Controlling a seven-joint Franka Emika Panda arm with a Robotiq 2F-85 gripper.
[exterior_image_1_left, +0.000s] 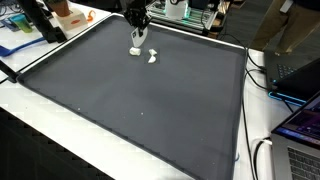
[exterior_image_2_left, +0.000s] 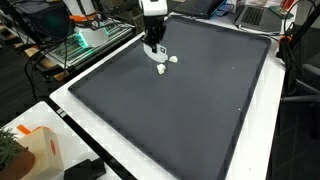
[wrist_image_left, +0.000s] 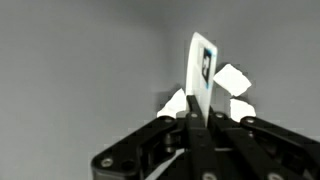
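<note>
- Wrist view shows a thin white card (wrist_image_left: 203, 72) with a blue-and-dark printed mark, standing upright and seen nearly edge-on.
- It looks light, stiff and smooth-faced. I judge that it would slip or twist if squeezed off-centre, and could bend under a hard pinch.
- The safest hold, as I judge it, is across the two flat faces, low on the card, with the pads square to those faces and not on the thin edges.
- The card rises straight out from between the fingers of the gripper (wrist_image_left: 195, 120). The jaws stand narrow, pinched onto the card's lower part, and most of the card sticks out beyond the tips.
- Small loose white pieces (wrist_image_left: 232, 80) lie on the dark mat (wrist_image_left: 80, 60) just past the card. I cannot tell whether any of them touches it.
- In both exterior views the gripper points down over the mat, close to the mat's far edge and well away from its middle. The card hangs at the tips just above the mat, and whether it touches the surface is not clear.
- In an exterior view one loose white piece (exterior_image_1_left: 153, 57) lies on the mat just beside the gripper, toward the mat's middle.
- The mat lies flat on a white table (exterior_image_1_left: 60, 135), which shows as a pale border around it.
</note>
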